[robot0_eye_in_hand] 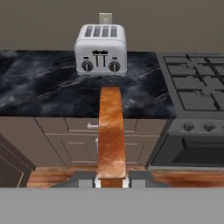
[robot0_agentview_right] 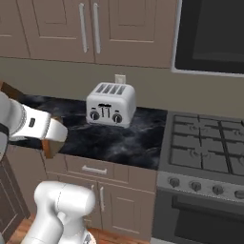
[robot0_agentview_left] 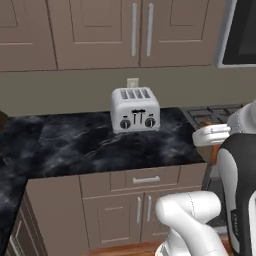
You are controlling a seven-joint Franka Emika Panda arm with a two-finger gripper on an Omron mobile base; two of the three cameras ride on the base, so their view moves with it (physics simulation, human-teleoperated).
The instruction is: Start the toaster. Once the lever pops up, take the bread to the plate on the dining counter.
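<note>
1. My gripper (robot0_eye_in_hand: 112,178) pinches the bread (robot0_eye_in_hand: 110,131) edge-on, held off the counter in front of the toaster (robot0_eye_in_hand: 101,49).
2. I should keep the pinch firm and the slice level while carrying it.

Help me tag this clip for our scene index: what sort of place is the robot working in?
A home kitchen, rendered rather than real. The signs: a silver toaster on a black marble-veined counter, a gas stove with its oven below, and beige cabinets above.
</note>
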